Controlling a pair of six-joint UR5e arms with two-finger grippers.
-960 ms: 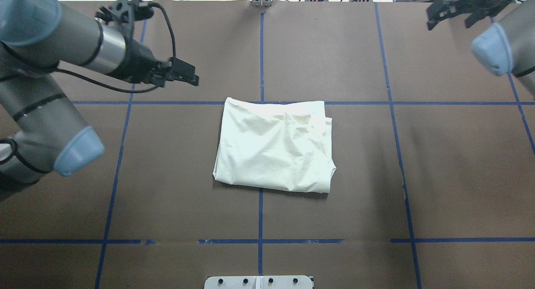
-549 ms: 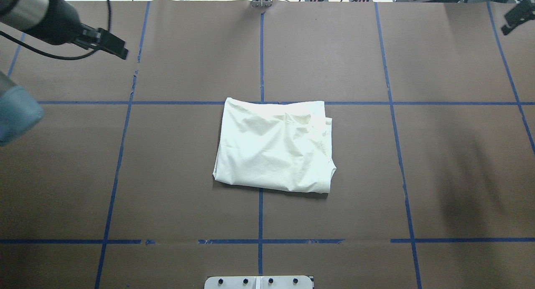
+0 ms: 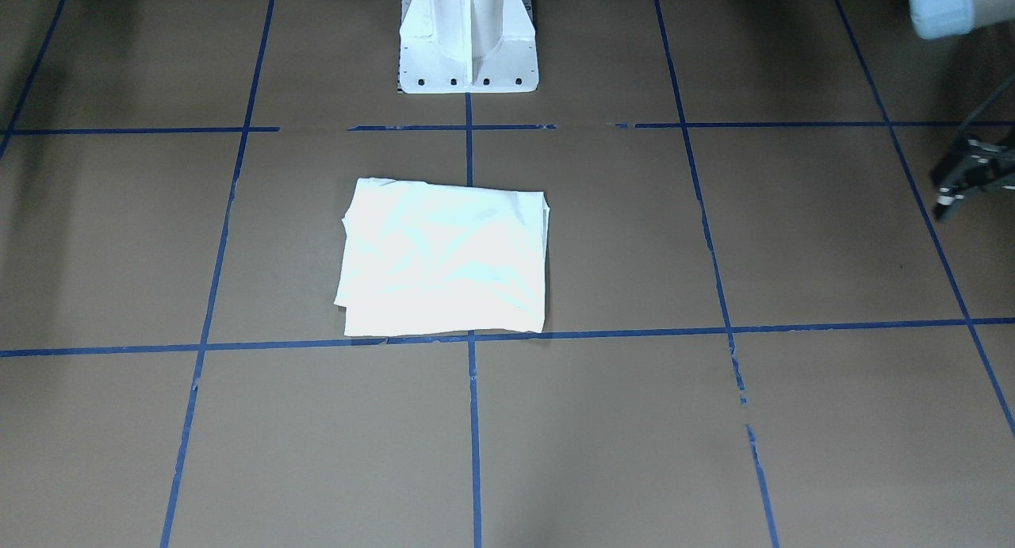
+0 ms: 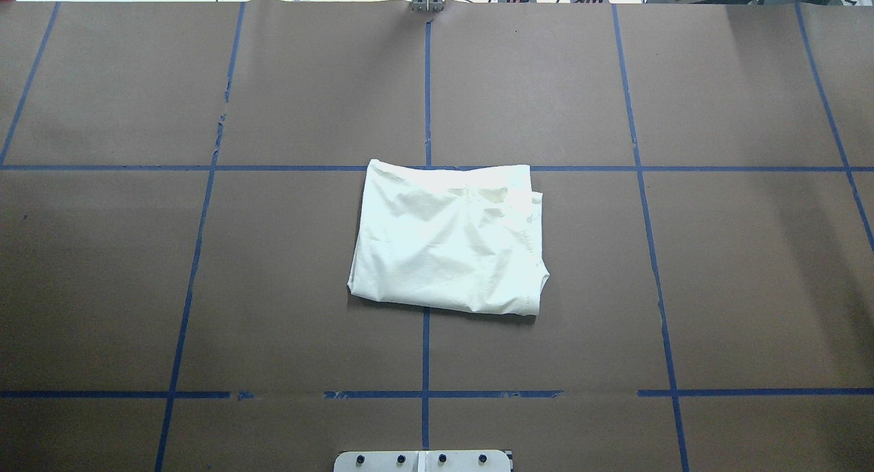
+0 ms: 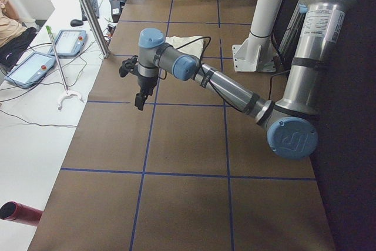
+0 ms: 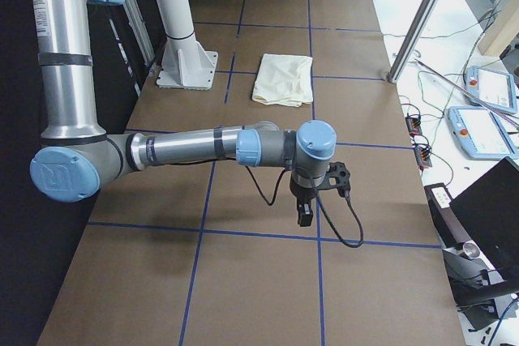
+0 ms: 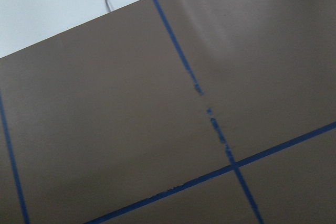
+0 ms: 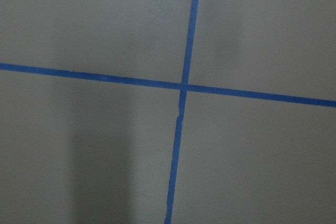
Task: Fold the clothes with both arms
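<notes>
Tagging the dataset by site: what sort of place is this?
Probably a robotics lab or data-collection cell: a brown-papered table marked with a blue tape grid, teach pendants beside it, and a white robot pedestal.

The front view's edge crops the left claw; the right claw is out of its frame.

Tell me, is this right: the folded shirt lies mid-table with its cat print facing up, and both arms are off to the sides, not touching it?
Not quite. The overhead view shows the shirt with plain cream fabric on top, no cat print. The rest holds: it lies folded at the centre, and the left arm and right arm are off to the sides, not touching it.
</notes>
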